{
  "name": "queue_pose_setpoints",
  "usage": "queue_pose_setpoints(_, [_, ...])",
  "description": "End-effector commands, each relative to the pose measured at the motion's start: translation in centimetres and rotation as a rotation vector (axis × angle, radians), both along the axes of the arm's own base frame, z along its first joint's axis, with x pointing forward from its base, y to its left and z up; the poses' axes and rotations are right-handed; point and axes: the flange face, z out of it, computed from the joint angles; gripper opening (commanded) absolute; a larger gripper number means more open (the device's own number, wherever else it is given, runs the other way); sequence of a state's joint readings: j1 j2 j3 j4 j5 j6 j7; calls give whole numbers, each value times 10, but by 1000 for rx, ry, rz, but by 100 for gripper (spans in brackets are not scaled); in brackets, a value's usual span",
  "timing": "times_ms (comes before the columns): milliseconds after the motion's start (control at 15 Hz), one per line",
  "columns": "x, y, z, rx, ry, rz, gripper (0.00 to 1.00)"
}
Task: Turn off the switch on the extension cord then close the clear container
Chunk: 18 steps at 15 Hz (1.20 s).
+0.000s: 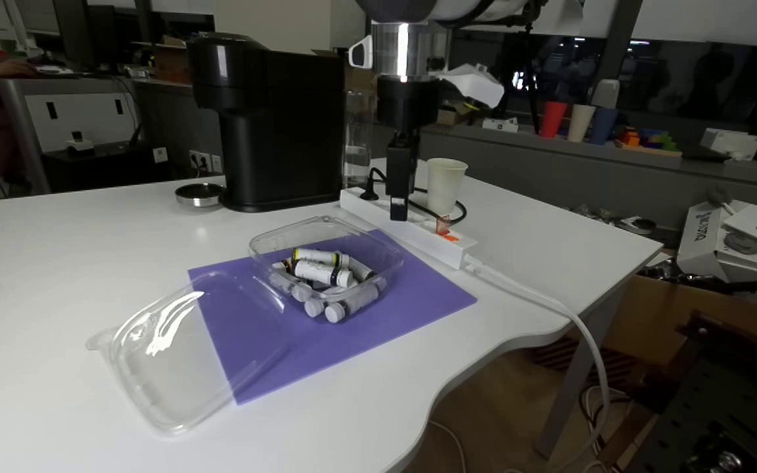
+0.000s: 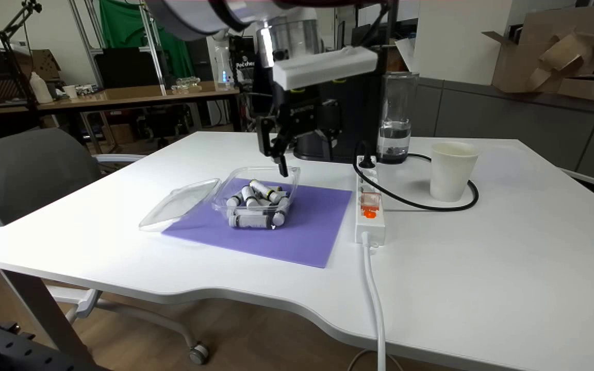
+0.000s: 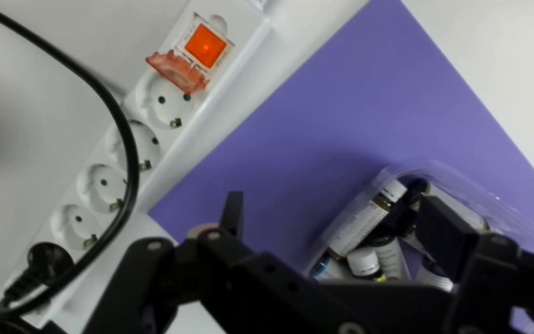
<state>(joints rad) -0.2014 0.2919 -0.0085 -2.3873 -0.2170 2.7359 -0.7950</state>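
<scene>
Behind the white counter (image 1: 63, 263) it is dim, and in an exterior view a black coffee machine (image 1: 280, 125) stands at the far side. There my hand (image 1: 399, 209) shows edge-on in front of the extension cord (image 1: 426, 238), so its gap cannot be read; nearby, on the purple sheet (image 1: 418, 289), the clear container (image 1: 332, 231) holds small bottles (image 1: 322, 270), its lid (image 1: 184, 355) lying open beside it. In an exterior view my fingers (image 2: 282, 166) are spread, off to the container's side of the extension cord and apart from it. The wrist view agrees: the hand is wide, gripping nothing, and the switch (image 3: 206, 46) glows orange, its reddish flap (image 3: 177, 72) tipped up towards the nearest socket (image 3: 167, 104). I take it the power is on and pressing is my step now. I should swing across over the switch, bring the fingers together into a blunt tip and push straight down, clear of the flap and the black cable (image 3: 128, 139). Which half to press I cannot tell. Gentle force should keep the extension cord from sliding; once the glow dies, I can lift away and seek the lid.
</scene>
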Motion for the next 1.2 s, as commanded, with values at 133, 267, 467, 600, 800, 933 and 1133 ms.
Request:
queue_pose_setpoints(133, [-46,79,-19,8,-77,231,100])
queue_pose_setpoints(267, [-60,106,-21,27,-94,289,100])
queue_pose_setpoints(467, [-54,114,-32,37,-61,296,100])
queue_pose_setpoints(600, [-58,121,-30,39,-61,308,100])
queue_pose_setpoints(800, [-57,119,-28,37,-65,304,100])
queue_pose_setpoints(933, [-57,119,-28,37,-65,304,100])
queue_pose_setpoints(1133, [-55,124,-27,-1,-80,364,100])
